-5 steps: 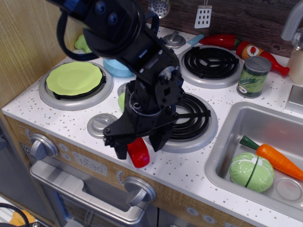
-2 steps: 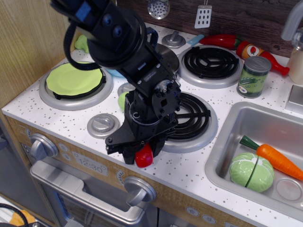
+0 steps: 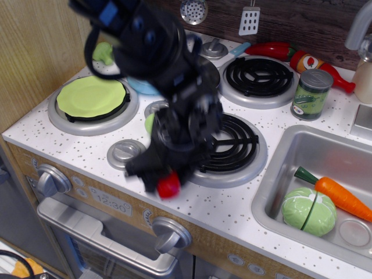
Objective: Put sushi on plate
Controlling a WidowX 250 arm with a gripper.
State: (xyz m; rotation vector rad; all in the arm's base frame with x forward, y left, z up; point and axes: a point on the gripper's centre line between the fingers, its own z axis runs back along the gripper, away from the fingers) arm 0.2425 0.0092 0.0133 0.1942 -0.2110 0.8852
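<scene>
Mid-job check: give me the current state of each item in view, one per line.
claw: motion-blurred, shut on the sushi
sushi: gripped, at the stove's front edge
plate: empty, on the left burner
cabbage: lying in the sink
carrot: lying in the sink beside the cabbage
can: upright, by the back right burner
red chili pepper: lying along the back wall

Even, bright overhead light, apparently diffuse; shadows soft. Static scene sharp: sink (image 3: pixel 325 152) and can (image 3: pixel 311 93) crisp, with mild specular glare on the sink wall. Arm (image 3: pixel 157 52) and gripper (image 3: pixel 163 174) heavily motion-blurred; the sushi (image 3: pixel 168 185) smeared at its edges. Dark backsplash (image 3: pixel 308 20) underexposed.
</scene>
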